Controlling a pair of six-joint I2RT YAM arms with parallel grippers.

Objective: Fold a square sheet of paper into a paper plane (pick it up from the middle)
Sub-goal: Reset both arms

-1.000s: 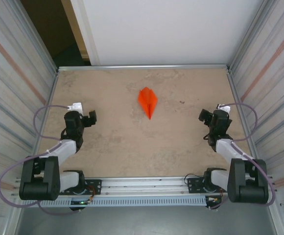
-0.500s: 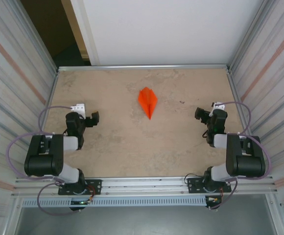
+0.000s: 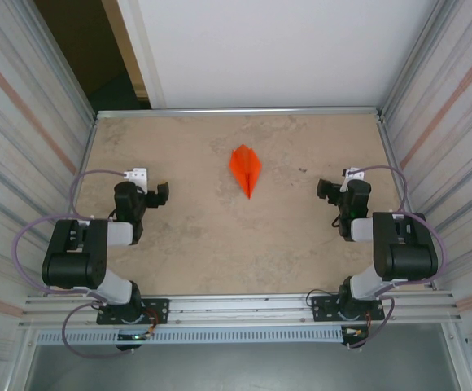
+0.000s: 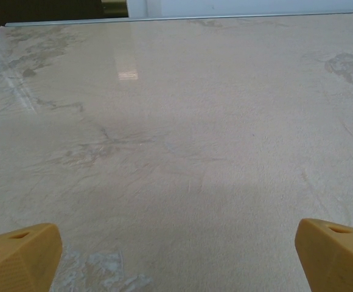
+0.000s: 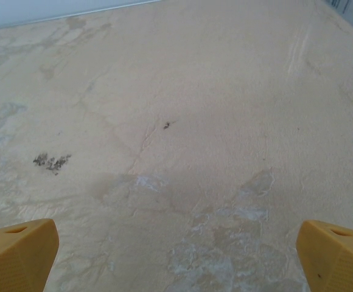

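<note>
1. Paper plane (image 3: 246, 169): bright orange paper, folded into a narrow creased dart. It lies flat on the far middle of the mottled beige surface (image 3: 195, 244), tip toward the near edge.
2. Left jaws: spread wide, empty, well apart from the dart on its left.
3. Right jaws: spread wide, empty, well apart on its right.
4. Task status: the sheet is in dart form. Folding judged finished, nothing evidently outstanding.

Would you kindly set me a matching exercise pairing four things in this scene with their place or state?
1 paper plane
2 left end effector
3 right end effector
4 table

A open, over the table's right side
B beige and mottled
C orange, folded, lying mid-table
D open, over the table's left side

Pairs: 1-C, 2-D, 3-A, 4-B
</note>
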